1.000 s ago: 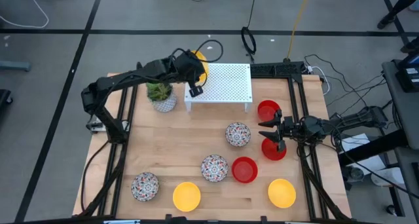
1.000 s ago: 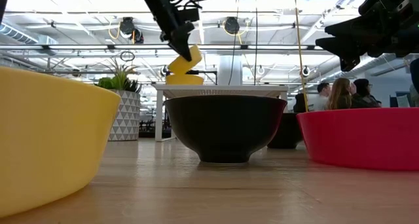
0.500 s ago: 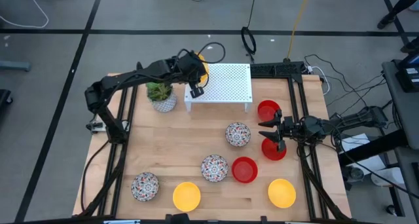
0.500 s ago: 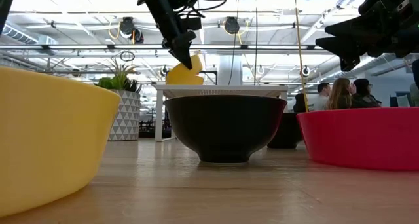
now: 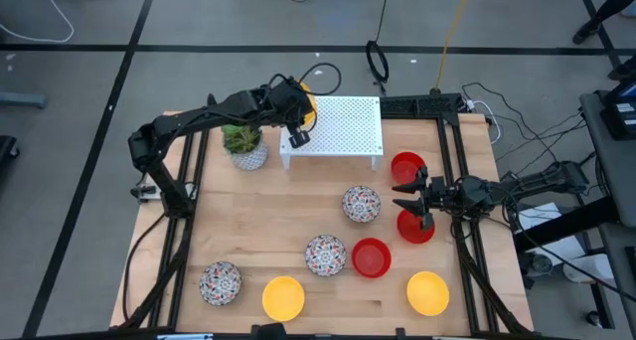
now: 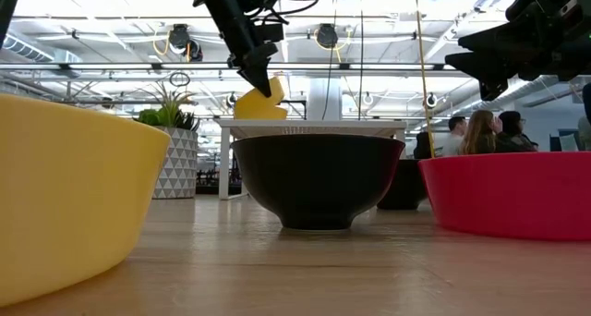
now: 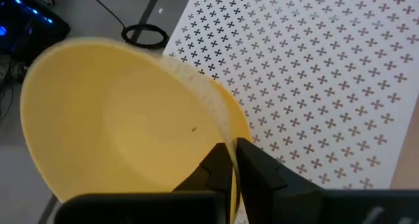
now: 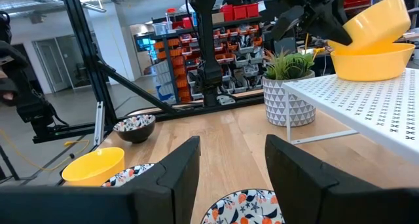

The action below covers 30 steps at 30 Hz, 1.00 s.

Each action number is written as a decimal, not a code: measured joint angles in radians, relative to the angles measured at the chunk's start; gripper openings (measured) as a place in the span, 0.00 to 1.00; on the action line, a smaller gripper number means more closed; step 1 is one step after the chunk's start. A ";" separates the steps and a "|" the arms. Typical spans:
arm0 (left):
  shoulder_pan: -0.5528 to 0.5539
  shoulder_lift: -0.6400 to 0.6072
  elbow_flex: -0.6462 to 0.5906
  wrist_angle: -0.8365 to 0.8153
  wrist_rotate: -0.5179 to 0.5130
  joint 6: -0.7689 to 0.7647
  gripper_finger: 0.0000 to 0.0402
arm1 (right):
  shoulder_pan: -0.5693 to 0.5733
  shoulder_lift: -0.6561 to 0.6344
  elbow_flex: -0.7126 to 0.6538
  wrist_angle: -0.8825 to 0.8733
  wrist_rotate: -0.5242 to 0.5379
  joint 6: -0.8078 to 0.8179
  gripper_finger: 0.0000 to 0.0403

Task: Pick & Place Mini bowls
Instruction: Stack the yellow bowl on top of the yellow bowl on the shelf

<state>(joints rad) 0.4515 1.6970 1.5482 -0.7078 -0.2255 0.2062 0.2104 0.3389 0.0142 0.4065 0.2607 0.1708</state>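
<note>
The yellow bowl (image 7: 131, 119) I'm holding is plain, smooth and tilted, its rim pinched between the fingers of my left gripper (image 7: 232, 165) above the far left corner of the white perforated rack (image 5: 343, 126); a second yellow bowl (image 8: 373, 59) sits upright on the rack right beneath it. The potted plant (image 5: 243, 144) stands just beside the rack. My right gripper (image 5: 409, 201) hovers with its fingers spread over a red bowl (image 5: 415, 227), with another red bowl (image 5: 406, 167) close by
</note>
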 joint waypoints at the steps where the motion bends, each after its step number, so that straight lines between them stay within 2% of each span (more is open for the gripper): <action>1: 0.000 0.000 0.000 0.000 0.000 -0.001 0.04 | 0.000 0.000 0.000 0.000 0.000 0.000 0.40; 30: 0.000 0.000 0.000 0.001 -0.012 -0.050 0.08 | 0.000 0.000 0.000 0.000 0.000 0.000 0.40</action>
<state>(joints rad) 0.4515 1.6966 1.5482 -0.7067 -0.2371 0.1562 0.2104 0.3389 0.0143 0.4065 0.2604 0.1707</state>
